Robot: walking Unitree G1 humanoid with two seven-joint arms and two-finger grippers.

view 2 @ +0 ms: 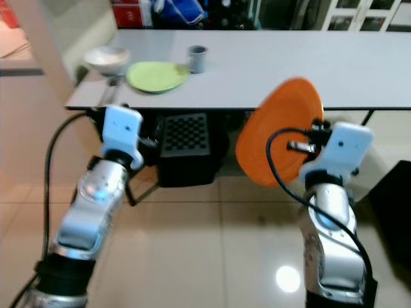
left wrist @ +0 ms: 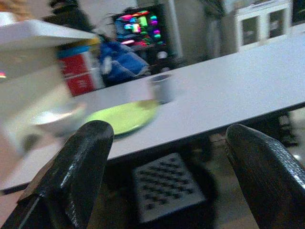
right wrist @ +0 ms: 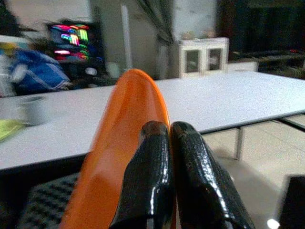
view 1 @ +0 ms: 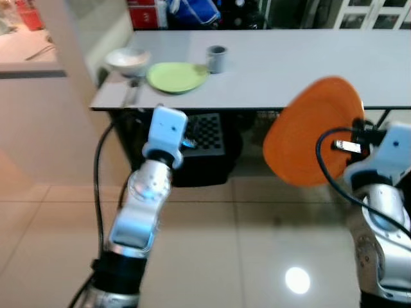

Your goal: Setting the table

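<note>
My right gripper (right wrist: pixel 167 131) is shut on the rim of an orange plate (view 1: pixel 314 131), held upright on edge in front of the table's near edge, above table height. On the grey table (view 1: pixel 289 70), at its left end, lie a green plate (view 1: pixel 176 77), a white bowl (view 1: pixel 127 60) and a small grey cup (view 1: pixel 216 58). A spoon (view 1: pixel 132 91) lies beside the green plate. My left gripper (left wrist: pixel 162 143) is open and empty, raised before the table's left end, its fingers (left wrist: pixel 78 171) framing the green plate (left wrist: pixel 121 118) and cup (left wrist: pixel 162 88).
A black perforated crate (view 1: pixel 205 147) sits under the table on the glossy tiled floor. A pale counter wall (view 1: pixel 38 128) stands to the left. Red and blue things (view 1: pixel 173 13) and white cabinets (view 1: pixel 372 13) are behind the table. The table's right half is bare.
</note>
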